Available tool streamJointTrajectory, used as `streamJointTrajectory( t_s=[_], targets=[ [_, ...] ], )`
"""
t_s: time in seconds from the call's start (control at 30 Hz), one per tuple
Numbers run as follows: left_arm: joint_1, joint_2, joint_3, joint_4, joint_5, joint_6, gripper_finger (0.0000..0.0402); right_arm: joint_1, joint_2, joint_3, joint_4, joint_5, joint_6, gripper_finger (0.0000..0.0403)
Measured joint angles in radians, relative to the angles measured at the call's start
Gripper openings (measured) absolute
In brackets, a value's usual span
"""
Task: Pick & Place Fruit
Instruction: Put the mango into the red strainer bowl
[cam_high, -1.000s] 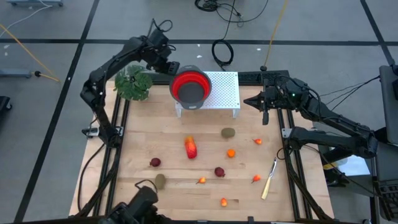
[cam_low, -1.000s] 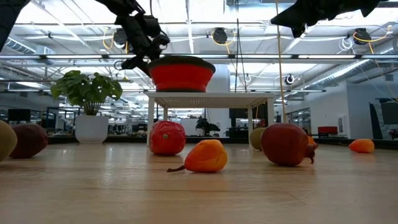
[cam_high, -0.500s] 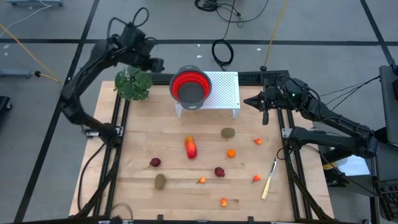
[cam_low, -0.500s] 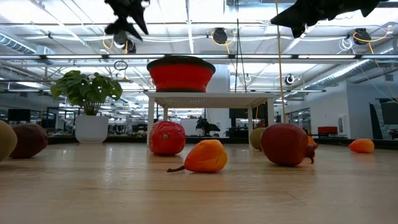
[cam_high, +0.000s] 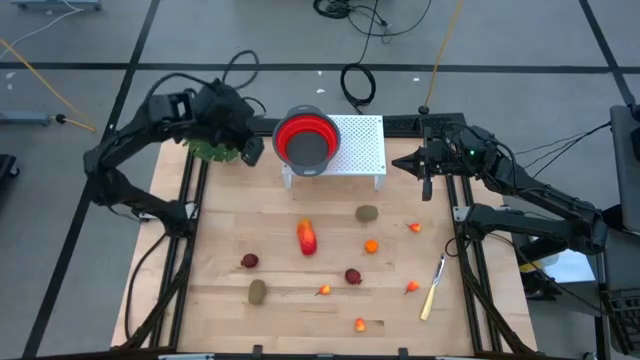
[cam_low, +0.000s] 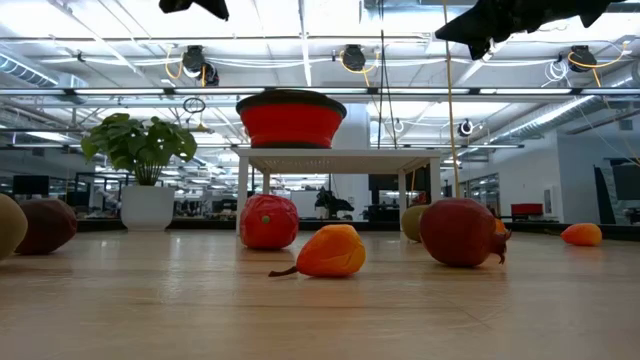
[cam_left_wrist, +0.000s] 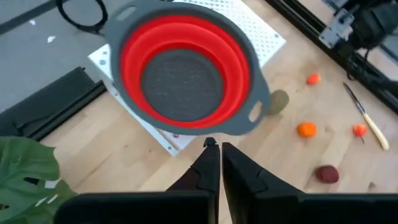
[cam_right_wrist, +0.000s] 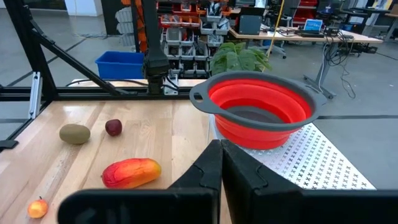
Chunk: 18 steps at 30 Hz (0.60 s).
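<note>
Hovering left gripper (cam_left_wrist: 214, 146) closed, empty, beside red bowl (cam_left_wrist: 183, 68).

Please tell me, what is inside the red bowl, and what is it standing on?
The red bowl shows only its grey bottom; no fruit is visible inside. It stands on a white perforated stand. The part of the stand under the bowl is covered.

Low-view olive-brown fruit (cam_low: 8, 226) cut by the frame edge; bowl (cam_left_wrist: 186, 74) blurred in the left wrist view.
</note>
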Motion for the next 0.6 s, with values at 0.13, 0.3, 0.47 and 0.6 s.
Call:
streamJointTrajectory(
  t_s=[0.13,0.3,0.47,0.6],
  targets=[
    [-0.103,-0.002,-0.021,0.031,-0.065,-0.035,0.0003,0.000,-0.004,0.000,-0.006,-0.003,0.000,0.0000],
    [-0.220,-0.037,-0.134,0.118,-0.135,-0.081,0.0003,0.000,-0.035,0.000,-0.078,-0.004,0.004,0.0000],
    [-0.313,-0.102,-0.325,0.304,-0.151,-0.140,0.0005,0.000,-0.091,0.000,-0.114,-0.004,0.004,0.0000],
    [-0.377,-0.166,-0.488,0.500,-0.149,-0.152,0.0003,0.000,-0.136,-0.001,-0.132,-0.004,0.005,0.0000]
  ],
)
